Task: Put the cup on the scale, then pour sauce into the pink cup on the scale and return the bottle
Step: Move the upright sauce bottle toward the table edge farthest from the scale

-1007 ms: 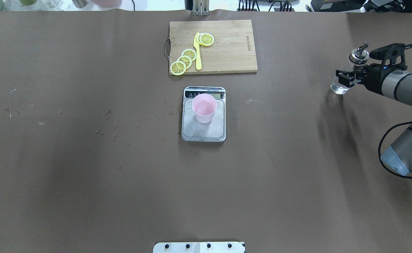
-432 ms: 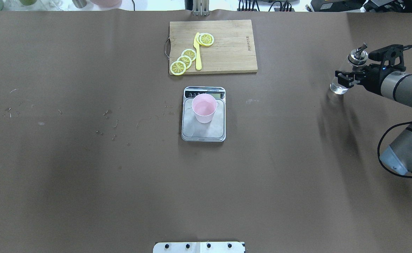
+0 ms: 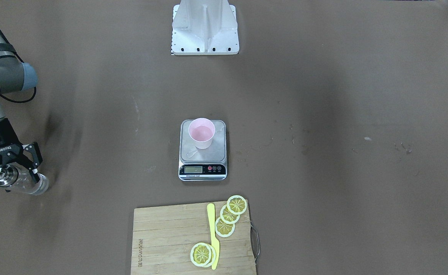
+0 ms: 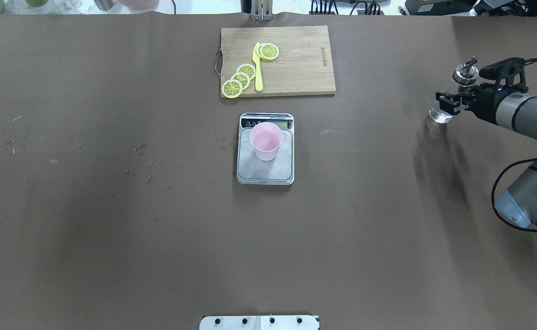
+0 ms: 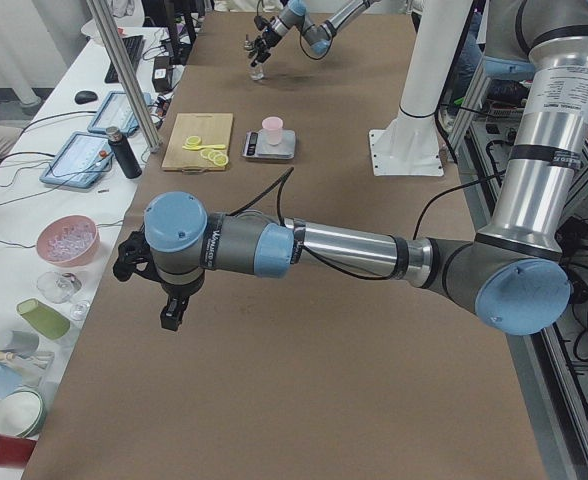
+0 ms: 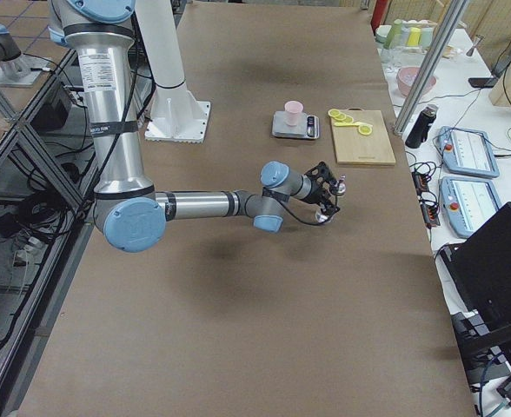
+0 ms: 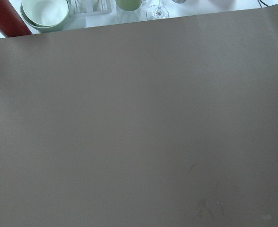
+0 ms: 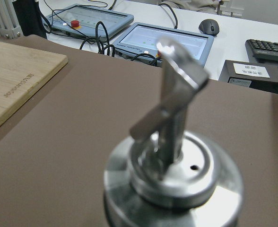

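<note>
1. Bench point(image 4: 112, 229): a brown-covered surface that carries the scale and cup.
2. Right arm point(image 4: 520, 110): it reaches low towards the bench's right edge with the forearm nearly level. The wrist is turned so that the grip comes in from the side.
3. Left arm point(image 5: 304, 250): it is held high over the bench, well apart from the work. The left pincer point(image 5: 132, 262) is wide open.
4. Scale point(image 4: 265, 173): it sits mid-bench, well apart from the bottle.
5. Cup point(image 4: 266, 140): it stands upright on the scale's platform, towards the display end. Expect it to be light and easily tipped.
6. Bottle point(image 4: 439, 114): it is roughly upright, spout uppermost. You cannot tell whether its base touches the bench. Treat it as stiff, smooth and breakable glass whose liquid will shift. Hold the body just under the steel collar.
7. Right pincer point(image 4: 447, 104): it is closed round the bottle's glass body below the collar.
</note>
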Controlling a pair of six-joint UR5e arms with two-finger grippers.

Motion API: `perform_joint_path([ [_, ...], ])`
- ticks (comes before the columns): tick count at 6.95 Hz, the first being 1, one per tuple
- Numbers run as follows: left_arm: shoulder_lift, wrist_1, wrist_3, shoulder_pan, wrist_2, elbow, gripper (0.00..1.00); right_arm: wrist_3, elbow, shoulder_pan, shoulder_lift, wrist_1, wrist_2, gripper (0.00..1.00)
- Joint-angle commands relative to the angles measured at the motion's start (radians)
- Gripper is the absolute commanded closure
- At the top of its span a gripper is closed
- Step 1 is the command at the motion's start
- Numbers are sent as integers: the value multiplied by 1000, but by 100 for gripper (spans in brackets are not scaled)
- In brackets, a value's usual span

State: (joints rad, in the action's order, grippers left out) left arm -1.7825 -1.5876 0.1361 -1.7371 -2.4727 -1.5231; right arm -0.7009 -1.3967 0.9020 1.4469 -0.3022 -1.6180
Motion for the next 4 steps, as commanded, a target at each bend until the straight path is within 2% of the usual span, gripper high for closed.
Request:
perform_joint_path([
  [1,0,0,-1,1,0,0,2,0,-1,0,0,0,0,54],
  [2,2,0,-1,-1,0,0,2,0,-5,0,0,2,1,41],
  [4,2,1,-1,-1,0,0,2,-6,-7,0,0,2,1,27],
])
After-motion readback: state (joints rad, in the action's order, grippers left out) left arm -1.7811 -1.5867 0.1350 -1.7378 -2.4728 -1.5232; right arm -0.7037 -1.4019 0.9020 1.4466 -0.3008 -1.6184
